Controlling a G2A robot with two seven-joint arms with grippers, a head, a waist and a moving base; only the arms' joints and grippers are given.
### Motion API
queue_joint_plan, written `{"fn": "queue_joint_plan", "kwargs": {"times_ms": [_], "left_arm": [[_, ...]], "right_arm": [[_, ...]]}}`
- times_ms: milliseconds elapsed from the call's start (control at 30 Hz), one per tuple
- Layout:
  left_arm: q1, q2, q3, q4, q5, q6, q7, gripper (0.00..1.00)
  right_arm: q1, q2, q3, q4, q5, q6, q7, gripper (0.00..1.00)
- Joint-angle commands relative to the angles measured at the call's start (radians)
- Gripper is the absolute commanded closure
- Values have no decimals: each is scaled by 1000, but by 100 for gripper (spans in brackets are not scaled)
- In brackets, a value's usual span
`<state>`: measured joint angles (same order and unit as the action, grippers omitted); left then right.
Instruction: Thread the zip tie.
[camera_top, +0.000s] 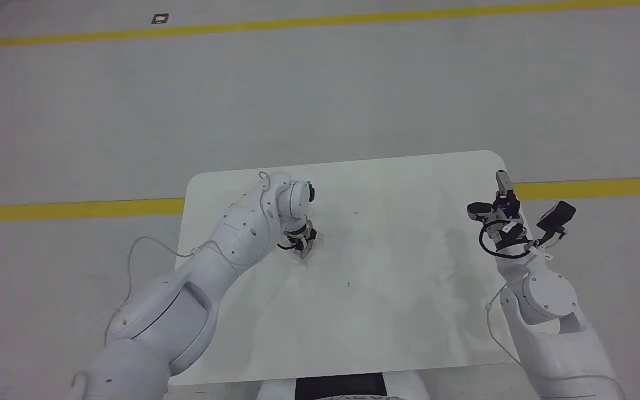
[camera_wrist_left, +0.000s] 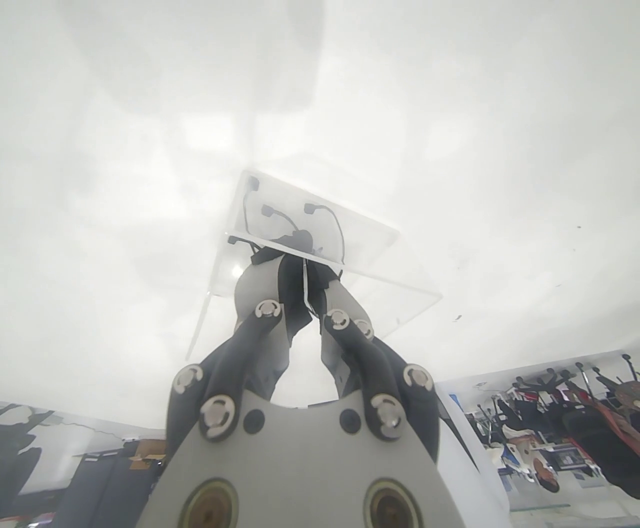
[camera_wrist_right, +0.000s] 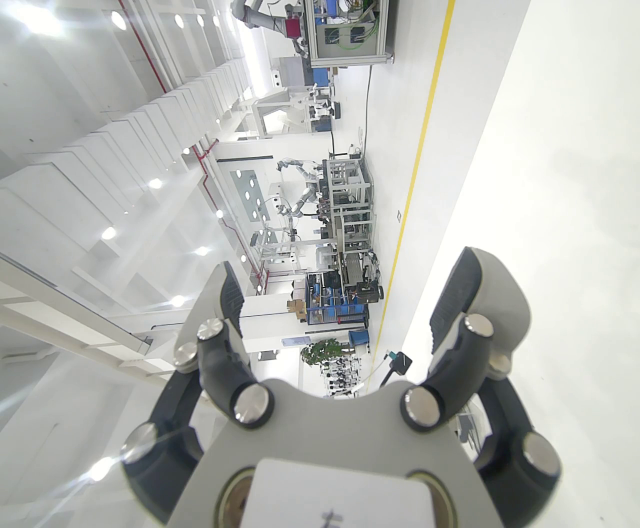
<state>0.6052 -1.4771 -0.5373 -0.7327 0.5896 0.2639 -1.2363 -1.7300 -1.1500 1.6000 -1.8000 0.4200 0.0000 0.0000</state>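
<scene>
A small clear plastic fixture (camera_wrist_left: 370, 250) stands on the white table (camera_top: 400, 270), left of the middle. Several black zip ties (camera_wrist_left: 327, 215) loop through it, their heads poking out of its top face. My left gripper (camera_wrist_left: 300, 257) points down at the fixture's near edge, its fingers pressed together on a black zip tie where it leaves the plate. From above, the left gripper (camera_top: 299, 241) covers most of the fixture. My right gripper (camera_top: 504, 193) hangs at the table's right edge, far from the fixture. There the right gripper (camera_wrist_right: 345, 267) is open, holding nothing and facing out into the room.
The table's surface is bare white around the fixture. A yellow floor line (camera_top: 90, 209) runs behind the table on both sides. The right arm's cable (camera_top: 495, 245) loops near the right edge.
</scene>
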Motion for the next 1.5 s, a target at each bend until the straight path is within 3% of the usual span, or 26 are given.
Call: {"fn": "queue_joint_plan", "kwargs": {"times_ms": [0,333,500,700,833,967,1200,1333,1467], "left_arm": [[-3,-2,1,6,-4,-1,3,100],[-14,6,-4,-8,-8,7,1,100],[-8,22,-19,-60,-3,17,-12,100],[19,63,-62,-162,16,49,-34,100],[57,101,-103,-263,46,75,-62,100],[110,146,-174,-378,83,76,-90,100],[263,225,-353,-653,139,76,-154,100],[345,254,-419,-774,147,76,-154,100],[373,267,-421,-810,158,74,-154,100]], "right_arm": [[0,0,0,0,0,0,0,0],[0,0,0,0,0,0,0,0],[0,0,0,0,0,0,0,0],[0,0,0,0,0,0,0,0],[0,0,0,0,0,0,0,0],[0,0,0,0,0,0,0,0],[0,0,0,0,0,0,0,0],[0,0,0,0,0,0,0,0],[0,0,0,0,0,0,0,0]]}}
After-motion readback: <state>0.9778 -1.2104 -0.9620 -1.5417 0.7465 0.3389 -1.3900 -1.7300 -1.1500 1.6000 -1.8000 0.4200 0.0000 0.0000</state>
